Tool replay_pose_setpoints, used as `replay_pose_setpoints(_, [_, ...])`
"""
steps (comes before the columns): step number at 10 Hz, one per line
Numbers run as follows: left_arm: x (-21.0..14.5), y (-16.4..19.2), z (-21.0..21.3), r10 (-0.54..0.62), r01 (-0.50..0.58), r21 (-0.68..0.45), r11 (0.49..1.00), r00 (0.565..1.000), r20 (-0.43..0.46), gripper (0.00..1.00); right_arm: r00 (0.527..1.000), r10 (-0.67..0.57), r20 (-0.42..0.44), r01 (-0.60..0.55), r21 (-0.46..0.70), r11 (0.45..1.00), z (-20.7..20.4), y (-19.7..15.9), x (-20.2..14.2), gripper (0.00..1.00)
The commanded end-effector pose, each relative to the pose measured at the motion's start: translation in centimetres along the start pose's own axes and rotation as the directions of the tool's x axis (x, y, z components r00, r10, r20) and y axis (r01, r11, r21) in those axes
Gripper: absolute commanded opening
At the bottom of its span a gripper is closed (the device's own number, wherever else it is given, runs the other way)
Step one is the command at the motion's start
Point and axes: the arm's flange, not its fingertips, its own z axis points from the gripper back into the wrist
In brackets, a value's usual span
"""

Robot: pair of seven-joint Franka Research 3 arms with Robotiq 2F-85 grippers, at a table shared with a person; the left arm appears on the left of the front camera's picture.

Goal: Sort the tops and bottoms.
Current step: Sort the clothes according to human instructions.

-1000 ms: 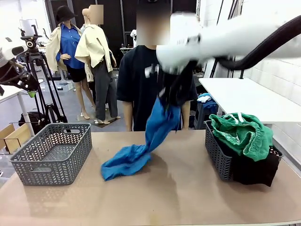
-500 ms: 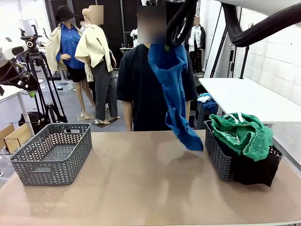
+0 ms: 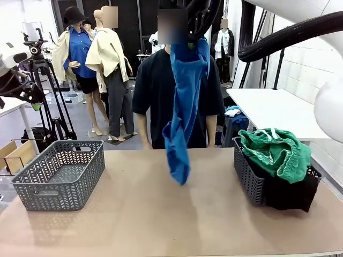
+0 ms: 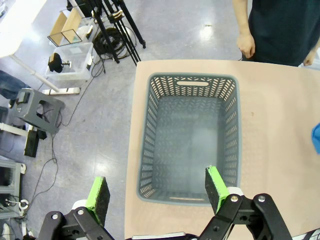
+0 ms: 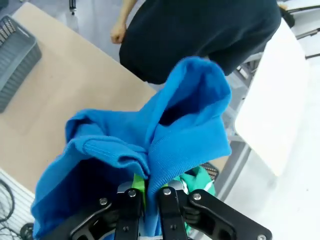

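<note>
Bright even indoor light, wrist edges warped

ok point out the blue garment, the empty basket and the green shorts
blue garment (image 3: 185, 107): front view, middle of the hanging fabric
empty basket (image 4: 190, 85): left wrist view, far rim by the handle slot
green shorts (image 3: 278, 152): front view, middle of the bunched fabric on the right basket

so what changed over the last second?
The right claw, shut on the blue garment, lifted it off the table; it now hangs clear, swung toward the middle. Left claw open over the empty grey basket; green shorts unmoved.
</note>
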Motion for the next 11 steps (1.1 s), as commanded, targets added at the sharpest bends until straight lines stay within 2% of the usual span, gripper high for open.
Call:
replay_pose_setpoints(1, [0.0, 0.3, 0.0, -0.003, 0.003, 0.014, 1.000, 1.000, -0.001, 1.00, 1.000, 0.006, -0.015, -0.006, 0.017, 1.000, 2.4, -1.5, 3.9, 0.00])
replay_pose_setpoints(2, [0.0, 0.3, 0.0, -0.003, 0.003, 0.014, 1.000, 1.000, -0.001, 1.00, 1.000, 0.000, 0.000, 0.000, 0.000, 1.000, 0.0, 0.0, 0.0, 0.00])
replay_pose_setpoints(11, [0.0, 0.3, 0.0, -0.003, 0.003, 0.014, 1.000, 1.000, -0.001, 1.00, 1.000, 0.000, 0.000, 0.000, 0.000, 1.000, 0.0, 0.0, 0.0, 0.00])
